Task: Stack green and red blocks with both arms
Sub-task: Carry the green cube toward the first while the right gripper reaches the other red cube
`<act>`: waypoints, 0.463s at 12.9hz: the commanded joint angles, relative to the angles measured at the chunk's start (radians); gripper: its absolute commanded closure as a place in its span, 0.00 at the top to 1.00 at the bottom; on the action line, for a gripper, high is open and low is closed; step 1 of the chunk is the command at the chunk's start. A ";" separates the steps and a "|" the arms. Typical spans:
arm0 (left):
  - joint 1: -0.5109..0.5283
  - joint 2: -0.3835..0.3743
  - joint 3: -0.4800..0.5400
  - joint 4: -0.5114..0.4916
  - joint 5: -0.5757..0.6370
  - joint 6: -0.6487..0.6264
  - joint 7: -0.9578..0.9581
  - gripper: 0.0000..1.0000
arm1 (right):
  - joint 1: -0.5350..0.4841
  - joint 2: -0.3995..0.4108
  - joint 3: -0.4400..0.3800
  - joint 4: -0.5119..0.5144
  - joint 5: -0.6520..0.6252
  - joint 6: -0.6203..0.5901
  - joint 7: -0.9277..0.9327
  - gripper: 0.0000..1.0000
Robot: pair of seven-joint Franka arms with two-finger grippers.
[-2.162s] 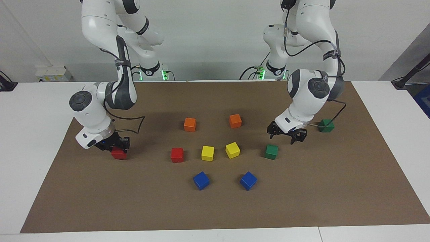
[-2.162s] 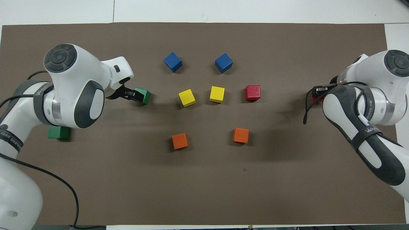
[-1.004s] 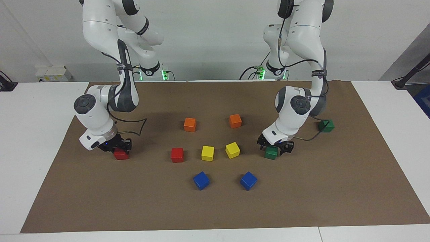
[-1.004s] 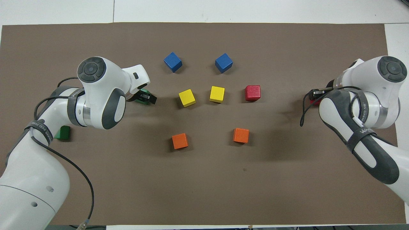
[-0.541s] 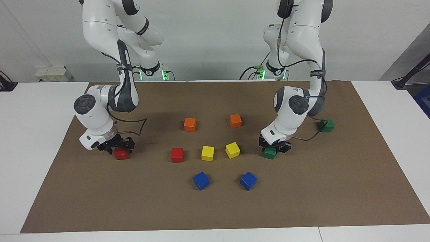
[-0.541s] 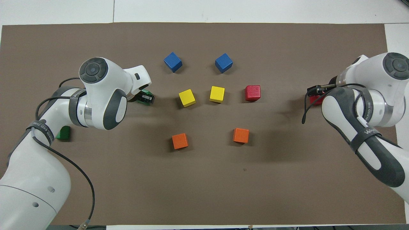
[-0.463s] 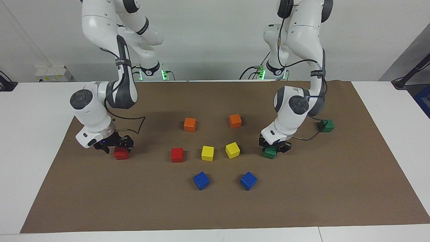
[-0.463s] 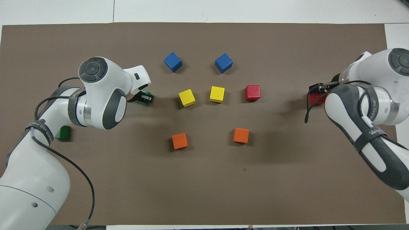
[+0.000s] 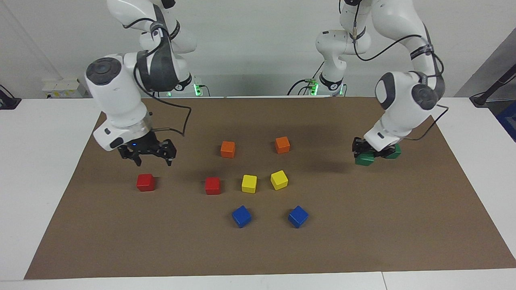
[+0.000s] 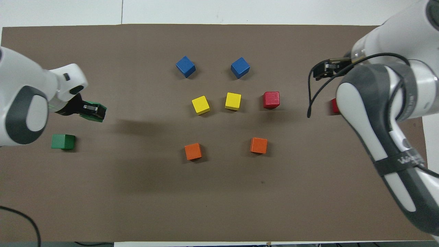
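Observation:
My left gripper is shut on a green block and holds it up over the mat. That held block hangs close beside the second green block, which rests on the mat at the left arm's end. My right gripper is open and empty, raised over the mat. Below it a red block lies free on the mat; the right arm half hides it in the overhead view. A second red block sits beside the yellow cubes.
On the brown mat lie two orange cubes, two yellow cubes and two blue cubes, grouped in the middle. White table surrounds the mat.
The left gripper shut on the green block, lifted it and carried it toward the other green block. The right gripper opened, let go of its red block and rose.

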 commanded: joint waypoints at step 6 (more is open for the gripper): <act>0.229 -0.171 -0.007 -0.267 0.042 0.155 0.025 0.00 | 0.144 0.150 0.005 -0.006 -0.041 0.155 0.179 1.00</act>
